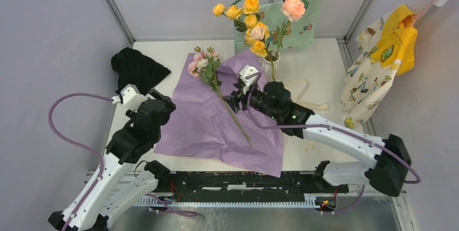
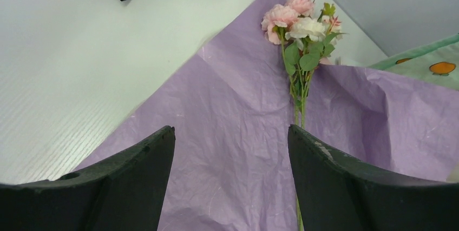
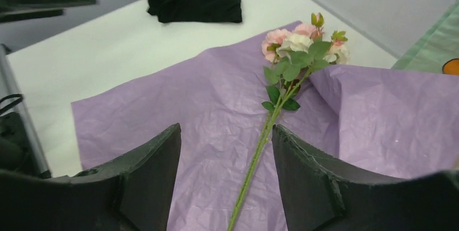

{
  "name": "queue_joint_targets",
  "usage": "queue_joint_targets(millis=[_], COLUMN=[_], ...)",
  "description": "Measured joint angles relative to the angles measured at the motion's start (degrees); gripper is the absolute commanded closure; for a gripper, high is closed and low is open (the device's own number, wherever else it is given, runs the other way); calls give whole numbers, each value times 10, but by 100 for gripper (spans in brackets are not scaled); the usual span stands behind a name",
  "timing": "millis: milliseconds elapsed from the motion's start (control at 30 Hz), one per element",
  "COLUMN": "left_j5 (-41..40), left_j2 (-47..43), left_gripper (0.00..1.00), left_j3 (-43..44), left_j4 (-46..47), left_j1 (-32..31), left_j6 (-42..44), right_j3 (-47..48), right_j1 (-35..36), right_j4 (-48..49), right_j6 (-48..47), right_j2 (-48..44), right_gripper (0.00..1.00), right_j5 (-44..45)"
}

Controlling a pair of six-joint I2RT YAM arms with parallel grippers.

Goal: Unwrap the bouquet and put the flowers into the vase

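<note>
The bouquet is undone: its purple wrapping paper [image 1: 200, 128] lies spread flat on the table. Two stems of pink and cream flowers [image 1: 204, 64] lie on it, blooms toward the back. Yellow and pink flowers [image 1: 254, 25] stand in the white vase [image 1: 273, 58], which is mostly hidden behind them. My right gripper [image 1: 234, 101] hovers high over the lying stems [image 3: 254, 160]. In the right wrist view the right gripper [image 3: 226, 126] is open, with the stems between its fingers and untouched. My left gripper [image 1: 162, 104] is open over the paper's left part [image 2: 233, 96], holding nothing.
A black cloth [image 1: 138, 68] lies at the back left. A cream ribbon [image 1: 308, 101] trails on the table right of the paper. A green garment on a hanger [image 1: 295, 22] hangs behind the vase. A yellow and patterned garment [image 1: 379, 63] hangs at the right.
</note>
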Motion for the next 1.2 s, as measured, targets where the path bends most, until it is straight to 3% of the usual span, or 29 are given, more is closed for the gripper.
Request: queue_joint_targets(millis=[167, 300, 533, 767, 1200], left_j5=[-13, -16, -16, -15, -14], left_j2=[-27, -29, -31, -33, -33], left_gripper=[18, 18, 18, 17, 18], left_j3=[4, 4, 3, 2, 0], left_j4=[-12, -17, -26, -27, -27], left_j1=[0, 0, 0, 0, 0], left_j6=[0, 0, 0, 0, 0], right_j3=[152, 291, 495, 578, 585], right_j1=[0, 0, -4, -27, -81], right_j4=[-90, -172, -317, -374, -384], right_j6=[5, 11, 23, 45, 67], right_j2=[183, 349, 544, 618, 673], right_gripper=[42, 43, 45, 51, 51], right_j5=[52, 87, 122, 133, 111])
